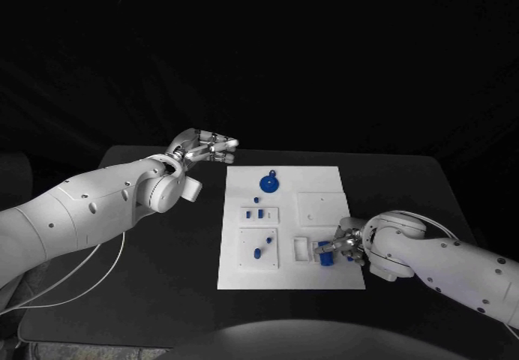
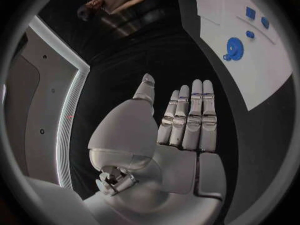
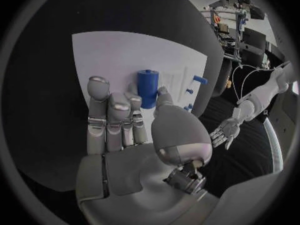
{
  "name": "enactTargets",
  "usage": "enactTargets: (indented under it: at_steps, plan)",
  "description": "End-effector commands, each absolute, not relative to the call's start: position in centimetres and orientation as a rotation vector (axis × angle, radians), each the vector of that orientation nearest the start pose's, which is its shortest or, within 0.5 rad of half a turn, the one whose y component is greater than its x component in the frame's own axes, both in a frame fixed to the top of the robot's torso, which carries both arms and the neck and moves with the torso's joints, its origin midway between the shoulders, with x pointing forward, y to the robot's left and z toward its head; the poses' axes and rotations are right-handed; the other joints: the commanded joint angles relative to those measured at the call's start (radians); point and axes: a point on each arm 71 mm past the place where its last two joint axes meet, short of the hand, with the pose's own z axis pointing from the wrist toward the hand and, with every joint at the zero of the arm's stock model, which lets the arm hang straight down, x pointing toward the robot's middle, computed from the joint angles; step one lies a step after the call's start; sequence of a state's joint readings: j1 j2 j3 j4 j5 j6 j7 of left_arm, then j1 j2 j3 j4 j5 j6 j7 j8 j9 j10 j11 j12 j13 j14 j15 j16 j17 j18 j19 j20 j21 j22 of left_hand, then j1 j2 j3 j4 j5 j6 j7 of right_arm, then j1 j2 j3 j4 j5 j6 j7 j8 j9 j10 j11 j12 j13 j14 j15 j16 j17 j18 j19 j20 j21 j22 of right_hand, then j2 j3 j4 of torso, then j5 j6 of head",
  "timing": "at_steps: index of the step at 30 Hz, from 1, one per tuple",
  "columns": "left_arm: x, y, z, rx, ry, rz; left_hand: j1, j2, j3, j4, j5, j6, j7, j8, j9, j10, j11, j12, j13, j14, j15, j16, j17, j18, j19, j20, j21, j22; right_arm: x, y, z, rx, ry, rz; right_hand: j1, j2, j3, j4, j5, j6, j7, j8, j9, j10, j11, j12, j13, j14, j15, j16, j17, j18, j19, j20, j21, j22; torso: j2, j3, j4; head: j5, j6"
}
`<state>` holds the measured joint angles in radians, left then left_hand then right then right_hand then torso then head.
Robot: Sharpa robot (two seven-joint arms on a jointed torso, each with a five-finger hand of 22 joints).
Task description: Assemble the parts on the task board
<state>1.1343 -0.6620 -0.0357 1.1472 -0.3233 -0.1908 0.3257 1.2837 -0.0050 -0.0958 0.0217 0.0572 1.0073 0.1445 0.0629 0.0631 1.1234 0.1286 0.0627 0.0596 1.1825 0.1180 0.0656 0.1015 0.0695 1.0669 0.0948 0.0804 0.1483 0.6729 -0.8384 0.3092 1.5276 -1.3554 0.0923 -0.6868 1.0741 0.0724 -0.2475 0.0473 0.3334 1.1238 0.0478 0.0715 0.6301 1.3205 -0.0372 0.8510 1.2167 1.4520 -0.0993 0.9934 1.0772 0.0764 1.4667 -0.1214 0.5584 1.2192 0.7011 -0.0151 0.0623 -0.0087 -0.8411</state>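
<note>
White task board (image 1: 325,187) flat at mid desk (image 1: 141,285). Blue gear-like round part (image 1: 269,182) lying on board's far end. Recessed panel below it holding small blue pegs (image 1: 253,214); next recess nearer the robot holding two more small blue parts (image 1: 261,248). Near-right recess holding upright blue cylinder (image 1: 325,256), seen standing on the board in the right wrist view (image 3: 148,86).

Right hand (image 1: 344,246) at board's near-right edge, fingers just beside the cylinder, thumb (image 3: 164,96) close against its side; contact or grasp cannot be told.

Left hand (image 1: 205,147) raised over bare desk off the board's far-left corner, well apart from all parts; fingers (image 2: 190,117) extended side by side, nothing held.
</note>
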Motion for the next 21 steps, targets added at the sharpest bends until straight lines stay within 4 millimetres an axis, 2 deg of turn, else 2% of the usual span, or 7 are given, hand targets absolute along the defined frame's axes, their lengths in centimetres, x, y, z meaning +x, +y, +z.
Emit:
enactTargets:
  at_steps: [1,3,5,7,10,14,21]
  plan:
    - [53.5,21.8,-23.5,-0.865,1.602,-1.347,-0.005,0.002,0.005,-0.002,-0.004,-0.008,0.002,0.001,0.001,-0.006,0.001,-0.004,0.001,-0.006,-0.002,-0.005,-0.001,-0.009,0.001,0.007,0.0,-0.004,39.9,-23.7,-34.9,0.359,2.419,0.174,0.051,0.014,0.021,-0.042,0.063,-0.001,0.0,-0.008,-0.13,0.0,0.002,-0.003,-0.001,0.002,0.003,-0.002,0.001,-0.005,0.045,0.004,0.003,0.002,-0.001,-0.001,-0.0003,0.001,-0.004]
    - [53.5,21.8,-23.5,-0.867,1.604,-1.345,-0.005,0.003,0.006,-0.002,-0.004,-0.008,0.003,0.001,0.001,-0.006,0.001,-0.004,0.001,-0.006,-0.002,-0.004,-0.001,-0.009,0.001,0.007,0.0,-0.004,39.9,-23.6,-35.0,0.357,2.418,0.174,0.092,0.03,0.087,-0.092,-0.005,0.002,-0.006,-0.009,-0.14,-0.001,-0.001,-0.007,-0.003,0.002,0.0,-0.003,0.002,-0.007,0.045,0.002,0.004,0.004,-0.001,-0.0017,-0.0004,0.001,-0.005]
    - [53.5,21.8,-23.5,-0.868,1.605,-1.343,-0.004,0.004,0.006,-0.003,-0.004,-0.008,0.004,0.001,0.001,-0.006,0.002,-0.004,0.001,-0.006,-0.002,-0.004,-0.001,-0.009,0.001,0.007,0.0,-0.005,39.9,-23.6,-35.0,0.354,2.414,0.173,0.135,0.008,0.279,-0.172,-0.177,0.014,-0.012,-0.011,-0.166,-0.008,-0.008,-0.015,-0.005,0.002,-0.006,-0.005,0.004,-0.013,0.045,-0.004,0.005,0.007,-0.001,-0.0015,-0.0008,0.001,-0.005]
    - [53.5,21.8,-23.6,-0.87,1.607,-1.341,-0.003,0.005,0.007,-0.004,-0.004,-0.008,0.004,0.001,0.001,-0.007,0.002,-0.004,0.001,-0.006,-0.002,-0.005,-0.001,-0.008,0.002,0.007,0.0,-0.006,39.9,-23.6,-35.0,0.354,2.406,0.172,0.102,-0.029,0.441,-0.219,-0.103,0.031,-0.012,-0.007,-0.177,-0.009,-0.01,-0.018,-0.007,0.002,-0.004,-0.008,0.003,-0.017,0.045,-0.004,0.006,0.009,-0.001,-0.0014,-0.0005,0.001,-0.004]
    - [53.5,21.9,-23.6,-0.871,1.608,-1.338,-0.002,0.006,0.008,-0.005,-0.004,-0.008,0.005,0.001,0.001,-0.007,0.002,-0.004,0.001,-0.006,-0.002,-0.005,-0.001,-0.008,0.001,0.007,0.001,-0.008,39.9,-23.6,-34.9,0.366,2.387,0.176,0.021,-0.074,0.651,-0.28,-0.079,0.049,-0.015,-0.004,-0.14,0.0,-0.012,-0.018,-0.01,0.004,-0.004,-0.009,0.003,-0.017,0.045,-0.004,0.009,0.015,-0.001,-0.0012,0.0001,0.0,-0.005]
    - [53.6,21.9,-23.6,-0.873,1.609,-1.334,-0.002,0.007,0.008,-0.006,-0.003,-0.007,0.006,0.001,0.001,-0.007,0.003,-0.004,0.001,-0.006,-0.002,-0.004,-0.001,-0.008,0.002,0.008,0.001,-0.01,40.0,-23.8,-34.8,0.397,2.36,0.188,-0.001,-0.09,0.723,-0.307,-0.024,0.047,-0.011,-0.005,-0.083,0.001,-0.012,-0.021,-0.014,0.003,-0.002,-0.012,0.0,-0.017,0.045,-0.003,0.013,0.022,-0.001,-0.0009,0.0,-0.001,-0.005]
    - [53.7,22.1,-23.7,-0.878,1.61,-1.325,-0.002,0.009,0.008,-0.008,-0.003,-0.008,0.006,0.001,0.001,-0.007,0.003,-0.004,0.001,-0.005,-0.002,-0.005,0.0,-0.008,0.003,0.008,0.002,-0.013,39.8,-24.3,-34.0,0.457,2.342,0.218,-0.006,-0.099,0.753,-0.324,0.014,0.051,-0.006,-0.007,-0.076,0.001,-0.011,-0.022,-0.017,0.003,-0.001,-0.013,-0.003,-0.015,0.045,-0.002,0.016,0.029,-0.002,-0.0017,-0.0012,-0.003,-0.005]
